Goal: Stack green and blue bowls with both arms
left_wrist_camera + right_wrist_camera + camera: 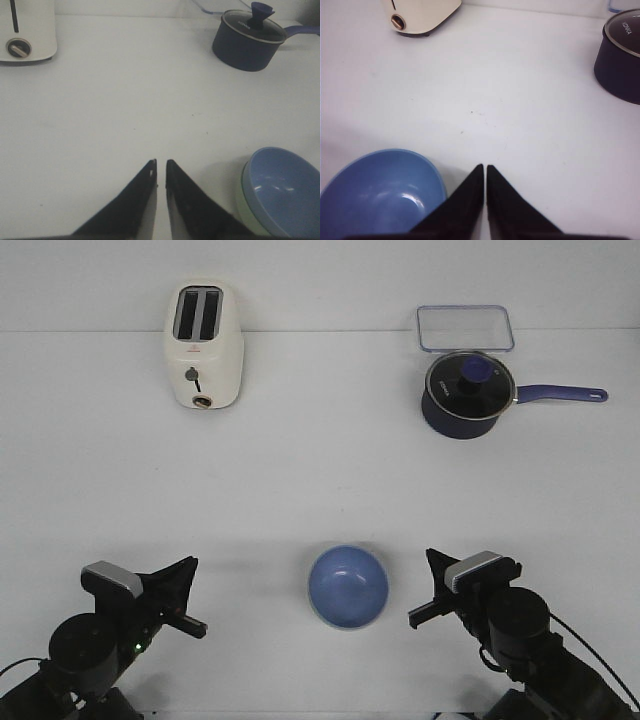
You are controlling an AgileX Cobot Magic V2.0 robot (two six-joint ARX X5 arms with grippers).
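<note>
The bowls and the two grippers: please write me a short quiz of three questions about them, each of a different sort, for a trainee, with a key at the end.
1. True or false: the blue bowl sits inside the green bowl.
2. Multiple choice: the fingers of the left gripper and the right gripper are A) shut and holding nothing, B) shut on a bowl, C) wide open.
3. Fill in: in the front view, the stacked bowls stand on the table ______ the two grippers.

Key
1. True; in the left wrist view a pale green rim shows under the blue one.
2. A; each pair of fingers meets at the tips, beside the bowls and apart from them.
3. Between.
</note>
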